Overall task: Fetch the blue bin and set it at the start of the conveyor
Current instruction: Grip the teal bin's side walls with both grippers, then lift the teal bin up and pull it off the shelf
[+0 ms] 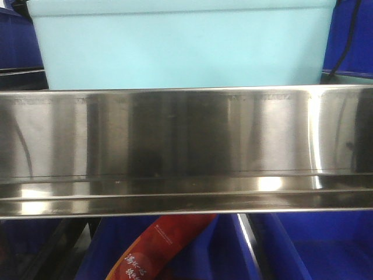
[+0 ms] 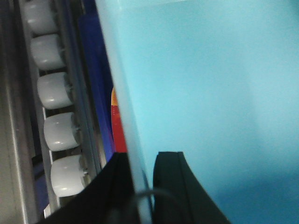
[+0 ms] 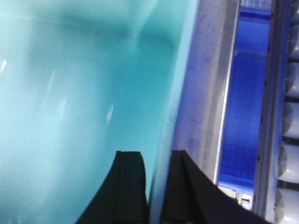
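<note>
Two clamps on blue bin (image 1: 180, 46) walls: left pincer (image 2: 142, 157), right pincer (image 3: 154, 156); dark-blue crate (image 1: 315, 248) holds red packet (image 1: 157, 248).

Stainless shelf rail (image 1: 186, 151) spans full width, polished, streaky reflections. Pale aqua bin (image 1: 180, 49) stands just behind it, base hidden. White rollers (image 2: 56, 88) run alongside; dark blue crates (image 1: 11, 41) flank.

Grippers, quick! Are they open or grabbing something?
Left gripper: closed on the blue bin wall.
Right gripper: closed on the blue bin wall too.
</note>
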You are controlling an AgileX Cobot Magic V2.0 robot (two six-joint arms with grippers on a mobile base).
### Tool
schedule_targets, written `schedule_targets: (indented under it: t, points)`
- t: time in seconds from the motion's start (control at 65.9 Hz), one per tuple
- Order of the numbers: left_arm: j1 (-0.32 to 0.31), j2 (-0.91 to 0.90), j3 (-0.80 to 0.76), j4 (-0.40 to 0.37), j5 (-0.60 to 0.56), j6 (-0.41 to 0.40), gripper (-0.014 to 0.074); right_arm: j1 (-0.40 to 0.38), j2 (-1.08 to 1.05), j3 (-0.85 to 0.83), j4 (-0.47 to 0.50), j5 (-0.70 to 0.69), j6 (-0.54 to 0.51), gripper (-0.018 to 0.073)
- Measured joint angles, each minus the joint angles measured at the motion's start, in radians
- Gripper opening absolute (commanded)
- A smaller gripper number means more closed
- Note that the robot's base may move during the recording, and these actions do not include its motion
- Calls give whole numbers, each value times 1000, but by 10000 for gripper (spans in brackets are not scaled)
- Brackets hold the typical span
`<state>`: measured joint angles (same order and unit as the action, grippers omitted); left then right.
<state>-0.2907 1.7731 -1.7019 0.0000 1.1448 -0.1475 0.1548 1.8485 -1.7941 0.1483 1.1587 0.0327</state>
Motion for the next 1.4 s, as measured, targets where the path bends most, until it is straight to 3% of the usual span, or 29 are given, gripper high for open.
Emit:
schedule_targets:
  t: [0.273, 0.774, 1.184, 1.396]
  points:
    - [0, -21, 0, -6, 14, -2, -111, 0, -49, 0, -2, 13, 4, -153]
    - [-3, -333, 0, -43, -54, -26, -111, 7, -337, 0, 11, 21, 14, -153]
    - [-2, -339, 0, -41, -56, -29, -111, 9, -341, 0, 17, 11, 14, -153]
    - [-2, -339, 0, -31, -113, -29, -111, 9, -341, 0, 15, -28, 14, -153]
